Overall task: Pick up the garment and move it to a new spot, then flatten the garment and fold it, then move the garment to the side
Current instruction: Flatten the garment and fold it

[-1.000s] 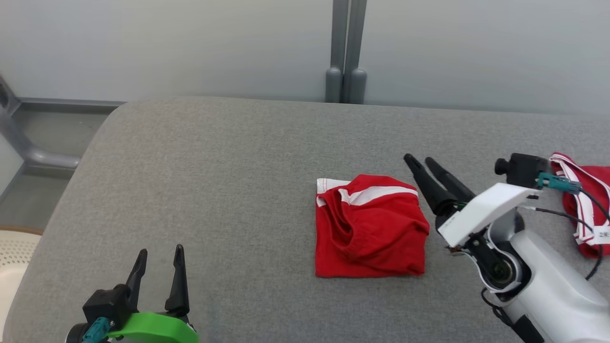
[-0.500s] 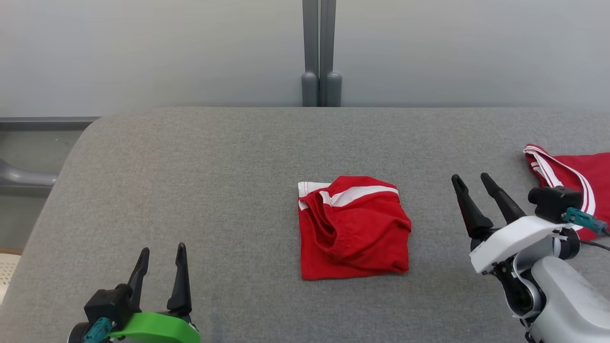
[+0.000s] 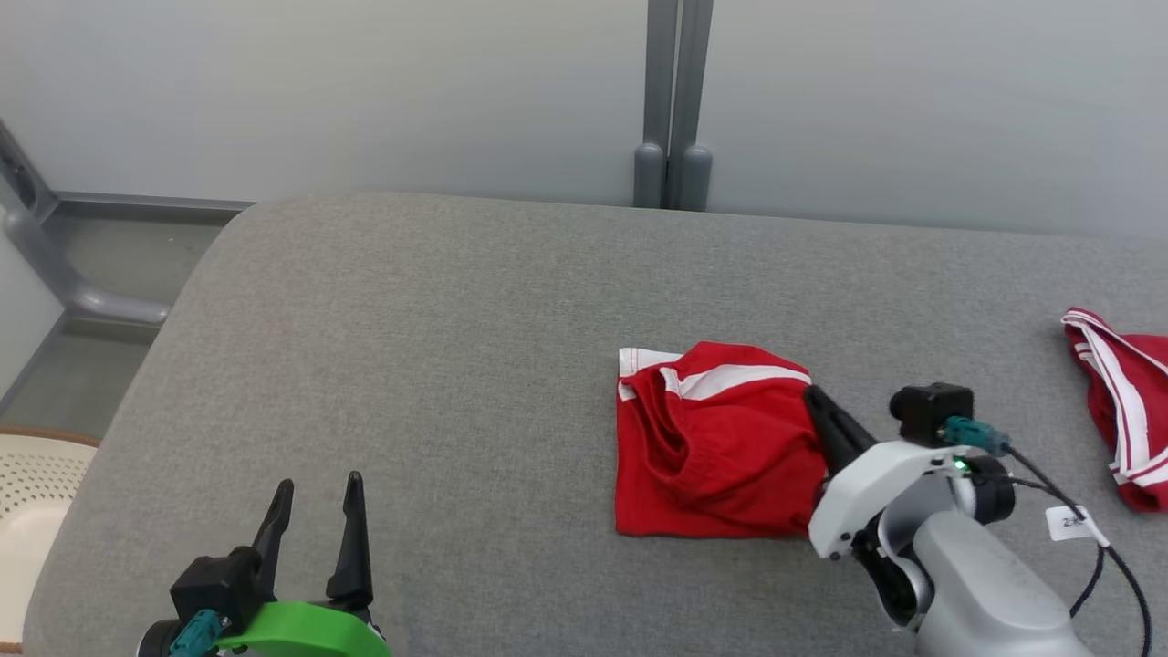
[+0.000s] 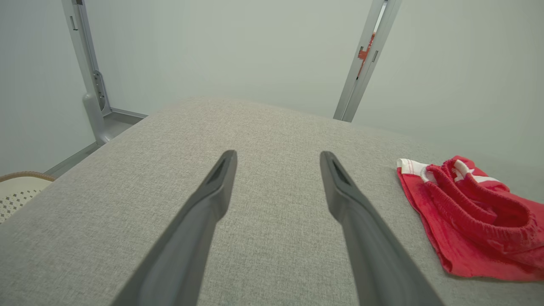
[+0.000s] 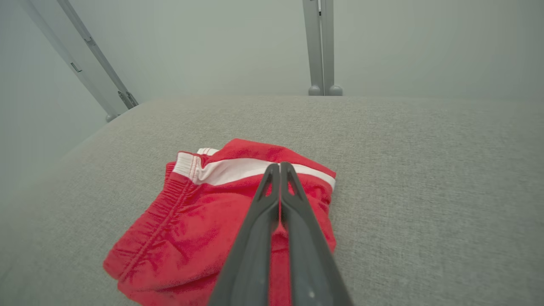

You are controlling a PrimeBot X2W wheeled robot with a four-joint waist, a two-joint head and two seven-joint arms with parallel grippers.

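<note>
Folded red garment (image 3: 712,456) lies right of centre on the grey table (image 3: 438,328). Right gripper (image 3: 814,400) is clenched with nothing visibly pinched, low at the garment's right edge, likely set there to nudge it aside. Left gripper (image 3: 319,482) is spread, idle, well apart.

Readable print sits on a small white tag (image 3: 1066,523) fixed to the black cable (image 3: 1118,570) that trails from the right arm (image 3: 985,584). In the head view the tag lies over the grey counter (image 3: 456,365), between the folded red garment (image 3: 721,456) and a second red garment (image 3: 1127,411) at the right edge. Its dark characters begin with what looks like a "2". The rest is too small and blurred to read.
</note>
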